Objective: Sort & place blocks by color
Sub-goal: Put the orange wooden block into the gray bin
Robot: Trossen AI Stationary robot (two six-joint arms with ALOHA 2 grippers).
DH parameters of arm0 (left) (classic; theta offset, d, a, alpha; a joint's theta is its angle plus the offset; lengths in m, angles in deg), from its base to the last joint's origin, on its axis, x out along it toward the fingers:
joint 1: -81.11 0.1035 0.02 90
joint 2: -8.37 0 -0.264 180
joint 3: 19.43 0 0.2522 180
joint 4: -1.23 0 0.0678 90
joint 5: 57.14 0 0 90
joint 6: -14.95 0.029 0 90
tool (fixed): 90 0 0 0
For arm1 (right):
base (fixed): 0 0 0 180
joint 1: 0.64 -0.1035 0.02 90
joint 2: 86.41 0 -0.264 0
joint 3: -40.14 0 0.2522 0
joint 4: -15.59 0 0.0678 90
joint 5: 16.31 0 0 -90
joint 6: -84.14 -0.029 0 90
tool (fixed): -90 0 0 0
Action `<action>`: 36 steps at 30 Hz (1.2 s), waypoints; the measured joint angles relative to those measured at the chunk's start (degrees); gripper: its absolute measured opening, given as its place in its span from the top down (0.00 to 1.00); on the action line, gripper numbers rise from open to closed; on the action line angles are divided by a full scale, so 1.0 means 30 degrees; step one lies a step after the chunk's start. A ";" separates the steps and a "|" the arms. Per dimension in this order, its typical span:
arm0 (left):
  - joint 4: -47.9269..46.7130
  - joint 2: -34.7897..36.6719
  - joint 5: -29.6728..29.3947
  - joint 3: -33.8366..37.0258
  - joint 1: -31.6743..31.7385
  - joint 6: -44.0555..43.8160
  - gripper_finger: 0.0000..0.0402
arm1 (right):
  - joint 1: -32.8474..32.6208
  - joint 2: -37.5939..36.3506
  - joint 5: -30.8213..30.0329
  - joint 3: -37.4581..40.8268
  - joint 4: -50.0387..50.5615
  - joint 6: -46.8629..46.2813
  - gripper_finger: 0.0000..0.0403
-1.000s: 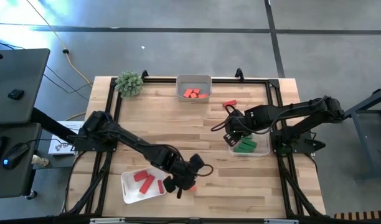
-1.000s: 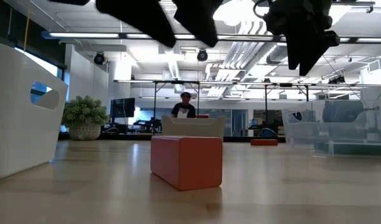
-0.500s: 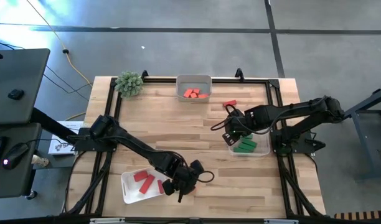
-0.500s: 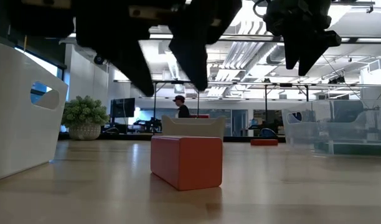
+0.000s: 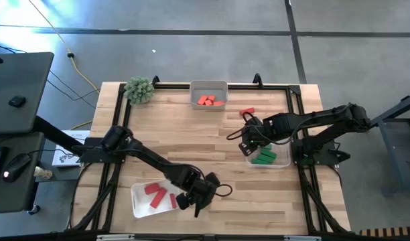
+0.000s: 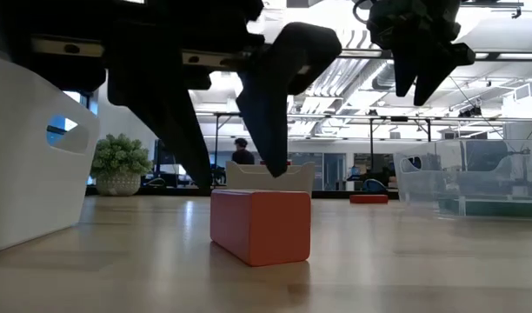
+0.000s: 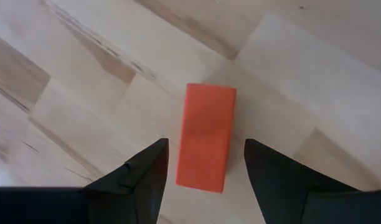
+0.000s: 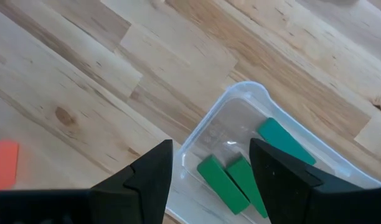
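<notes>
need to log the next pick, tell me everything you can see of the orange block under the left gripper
The orange block is a plain rectangular piece, smooth and matte, coral-orange, with no marks showing. It lies flat on the wooden table near the front edge, right of the white tray. The left gripper is open, a finger on each long side. Both fingers stand clear of it; only the table touches it.

Evenly and brightly lit from overhead, with soft, faint shadows on the pale wooden plank surface [image 5: 191, 134]. Backlit at table height by glaring white ceiling strip lights [image 6: 335, 13], leaving the dark left tool [image 6: 236, 130] a near-black, blurred silhouette. Sharp on the orange-coral rectangular block [image 6: 260, 224]; hazier beyond.
</notes>
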 joint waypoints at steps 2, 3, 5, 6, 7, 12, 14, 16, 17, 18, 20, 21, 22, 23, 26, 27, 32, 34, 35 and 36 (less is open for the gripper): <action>-0.0016 -0.0184 0.0075 -0.0048 0.0066 -0.0278 0.51 | 0.0000 0.0000 -0.0143 0.0000 -0.0056 -0.0007 0.50; 0.0013 -0.0213 0.0079 -0.0058 0.0140 -0.0404 0.51 | 0.0000 -0.0007 -0.0195 0.0000 -0.0100 -0.0007 0.50; 0.0040 -0.0233 0.0094 -0.0051 0.0193 -0.0639 0.51 | 0.0000 0.0000 -0.0229 0.0000 -0.0200 -0.0007 0.50; 0.0033 -0.0246 0.0089 -0.0045 0.0193 -0.0683 0.51 | 0.0000 -0.0007 -0.0238 0.0000 -0.0195 -0.0007 0.50; 0.0015 -0.0253 0.0083 -0.0031 0.0188 -0.0737 0.51 | 0.0000 0.0000 -0.0258 0.0000 -0.0216 -0.0007 0.50; -0.0174 -0.0445 -0.0212 0.0088 0.0140 -0.0663 0.51 | 0.0000 -0.0007 -0.0266 0.0000 -0.0213 0.0000 0.50; -0.0190 -0.0459 -0.0213 0.0096 0.0101 -0.0670 0.51 | 0.0000 -0.0007 -0.0266 0.0000 -0.0209 0.0000 0.50; -0.0152 -0.0408 -0.0263 0.0087 0.0082 -0.0670 0.51 | 0.0000 -0.0007 -0.0268 0.0000 -0.0209 0.0000 0.50; -0.0125 -0.0408 -0.0404 0.0087 0.0084 -0.0695 0.51 | 0.0000 -0.0007 -0.0266 0.0000 -0.0209 0.0000 0.50; -0.0106 -0.0408 -0.0596 0.0087 0.0080 -0.0722 0.51 | 0.0000 -0.0007 -0.0273 0.0000 -0.0209 0.0000 0.50; -0.0128 -0.0381 -0.0853 0.0087 0.0084 -0.0715 0.51 | 0.0000 -0.0007 -0.0273 0.0000 -0.0209 0.0000 0.50; -0.0120 -0.0370 -0.0908 0.0086 0.0087 -0.0715 0.51 | 0.0000 -0.0007 -0.0273 0.0000 -0.0209 0.0000 0.50; -0.0120 -0.0357 -0.0925 0.0080 0.0120 -0.0722 0.51 | 0.0000 -0.0007 -0.0288 0.0000 -0.0209 0.0000 0.50; -0.0120 -0.0351 -0.0925 0.0080 0.0113 -0.0722 0.51 | 0.0000 -0.0007 -0.0330 0.0000 -0.0209 0.0000 0.50; -0.0113 -0.0346 -0.1138 0.0076 0.0113 -0.0744 0.51 | -0.0002 -0.0007 -0.0360 0.0000 -0.0209 0.0005 0.50; -0.0117 -0.0335 -0.1179 0.0073 0.0113 -0.0741 0.51 | -0.0002 -0.0007 -0.0362 0.0000 -0.0209 0.0000 0.50; -0.0166 -0.0328 -0.1195 0.0073 0.0084 -0.1294 0.51 | -0.0003 -0.0007 -0.0414 0.0000 -0.0209 0.0123 0.50; -0.0305 -0.0302 -0.1195 0.0066 0.0084 -0.1587 0.51 | -0.0007 -0.0007 -0.0635 0.0000 -0.0209 0.0153 0.50; -0.0417 -0.0248 -0.1195 0.0066 0.0084 -0.1662 0.51 | -0.0007 -0.0007 -0.0727 0.0000 -0.0209 0.0153 0.50; -0.0600 -0.0148 -0.1202 0.0066 0.0084 -0.1724 0.51 | -0.0007 -0.0007 -0.0832 0.0000 -0.0209 0.0157 0.50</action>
